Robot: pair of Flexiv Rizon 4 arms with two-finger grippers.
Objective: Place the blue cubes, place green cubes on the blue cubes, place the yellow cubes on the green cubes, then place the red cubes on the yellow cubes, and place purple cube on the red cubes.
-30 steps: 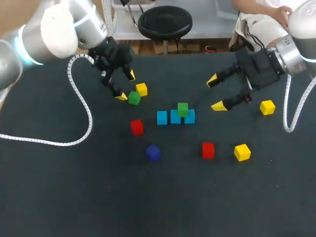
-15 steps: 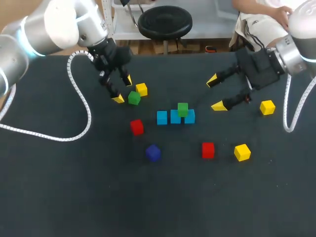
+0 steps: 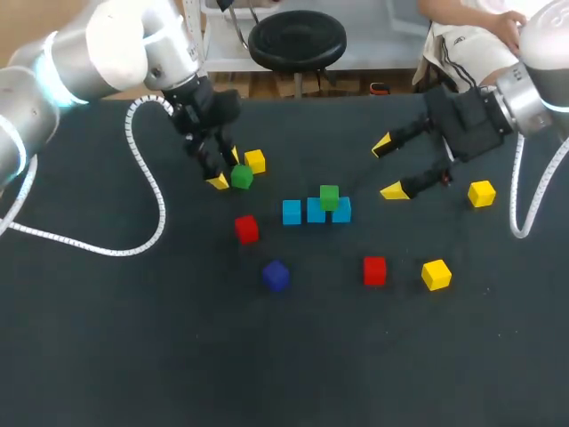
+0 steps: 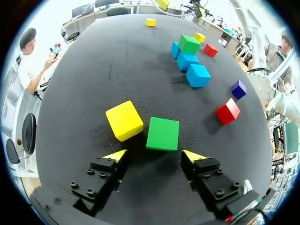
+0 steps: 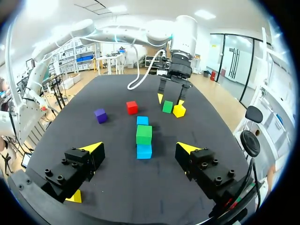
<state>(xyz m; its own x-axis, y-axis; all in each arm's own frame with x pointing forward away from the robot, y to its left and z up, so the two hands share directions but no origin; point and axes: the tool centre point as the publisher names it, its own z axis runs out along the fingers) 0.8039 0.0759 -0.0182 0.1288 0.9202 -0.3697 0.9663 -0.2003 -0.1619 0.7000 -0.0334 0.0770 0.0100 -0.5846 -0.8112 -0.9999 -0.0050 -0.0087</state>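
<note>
My left gripper is open, low over the table. A loose green cube lies just ahead of its gripper, in line with the gap, and neither finger touches it. A yellow cube sits right beside that green cube. Three blue cubes form a row mid-table, with another green cube on top of them. My right gripper hangs open and empty, to the right of the row. In the right wrist view the blue row is ahead of that gripper.
Two red cubes and a purple cube lie in front of the blue row. Yellow cubes sit at the right and by the left gripper. A white cable loops across the left of the table.
My left gripper has come down towards the loose green cube and its fingers have drawn closer together. The right arm and all cubes have stayed put.
</note>
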